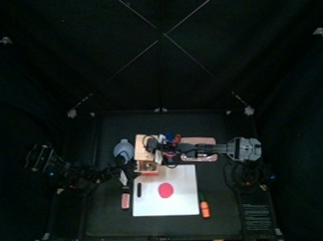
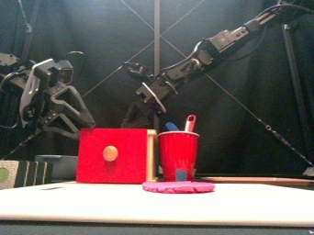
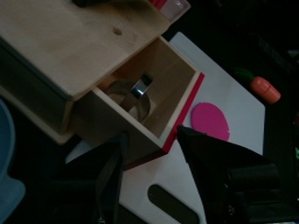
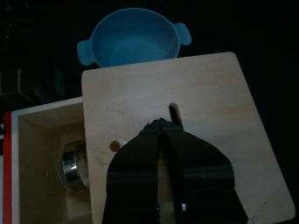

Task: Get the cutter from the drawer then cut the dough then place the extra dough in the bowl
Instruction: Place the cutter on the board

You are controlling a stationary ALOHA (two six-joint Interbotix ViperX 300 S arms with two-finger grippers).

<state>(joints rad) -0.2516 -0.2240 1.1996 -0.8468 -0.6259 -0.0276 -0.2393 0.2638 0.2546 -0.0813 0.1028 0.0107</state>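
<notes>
Left wrist view: round metal cutter (image 3: pixel 138 89) (wire handle) in open drawer (image 3: pixel 176 83); left fingers (image 3: pixel 222 162) spread, right fingers (image 4: pixel 135 175) clenched.

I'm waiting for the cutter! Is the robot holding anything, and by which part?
Nothing yet. The left end effector is open before the drawer; the right end effector is shut, empty, above the wooden box.

Left arm (image 1: pixel 62 168) comes in low at the wooden box (image 4: pixel 205 96), with the left gripper (image 3: pixel 152 142) at the box's front, jaws spread wide. Right arm (image 1: pixel 242 148) reaches over from the other side. The right gripper (image 4: pixel 163 131) is pinched closed above the box top.
</notes>
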